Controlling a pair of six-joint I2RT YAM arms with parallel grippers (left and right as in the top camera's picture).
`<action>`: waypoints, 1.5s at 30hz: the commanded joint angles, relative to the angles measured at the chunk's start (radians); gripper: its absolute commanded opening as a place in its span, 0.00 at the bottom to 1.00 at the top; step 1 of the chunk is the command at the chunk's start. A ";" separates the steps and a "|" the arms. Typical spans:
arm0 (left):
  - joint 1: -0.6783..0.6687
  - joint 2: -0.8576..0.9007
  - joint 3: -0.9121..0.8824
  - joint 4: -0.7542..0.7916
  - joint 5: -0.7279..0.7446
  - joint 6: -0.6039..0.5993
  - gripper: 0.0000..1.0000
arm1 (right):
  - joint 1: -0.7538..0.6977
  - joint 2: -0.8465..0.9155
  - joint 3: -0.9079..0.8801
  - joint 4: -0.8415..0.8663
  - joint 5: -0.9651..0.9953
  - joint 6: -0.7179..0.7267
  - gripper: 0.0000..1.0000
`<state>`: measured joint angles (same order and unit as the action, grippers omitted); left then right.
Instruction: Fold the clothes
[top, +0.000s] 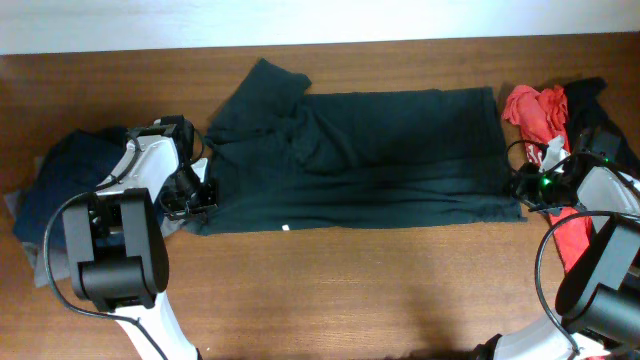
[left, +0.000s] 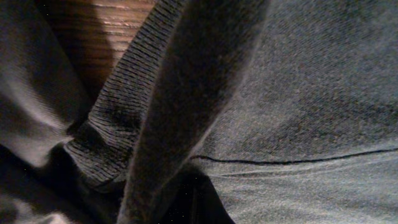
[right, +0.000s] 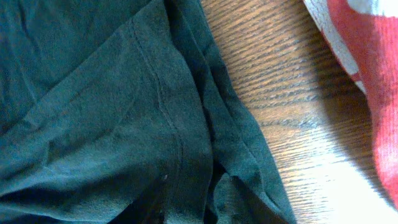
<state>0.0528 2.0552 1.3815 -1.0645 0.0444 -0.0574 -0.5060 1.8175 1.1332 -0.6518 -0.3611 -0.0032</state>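
On the worktop (top: 350, 290), large dark green shirt (top: 380, 150) lying spread out, left pincer (top: 195, 195) resting clenched at its left edge, right pincer (top: 525, 185) sitting at its right hem, partly open, whether closing cannot be told, red white-printed shirt (top: 535, 110) lying crumpled beside it

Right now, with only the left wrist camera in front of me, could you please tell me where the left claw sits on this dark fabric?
Observer: The left claw is at the left edge of the green shirt, which lies spread across the table.
Operator: Thank you; is anything left of that arm?
Observer: Yes, a navy garment is bunched at the table's left end.
Operator: And on the far side?
Observer: A red shirt lies past the green shirt's right edge, beside the right claw.
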 joint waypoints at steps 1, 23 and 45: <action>0.010 -0.006 -0.009 0.006 -0.011 -0.003 0.00 | 0.003 0.008 -0.001 -0.003 -0.025 -0.006 0.25; 0.010 -0.006 -0.009 0.006 -0.011 -0.003 0.00 | 0.047 0.035 -0.024 0.066 0.018 0.042 0.40; 0.010 -0.006 -0.009 0.002 -0.007 -0.003 0.00 | 0.043 0.056 0.098 0.102 0.018 0.042 0.04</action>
<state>0.0532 2.0552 1.3815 -1.0653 0.0444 -0.0578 -0.4526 1.8927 1.1908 -0.5617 -0.3561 0.0441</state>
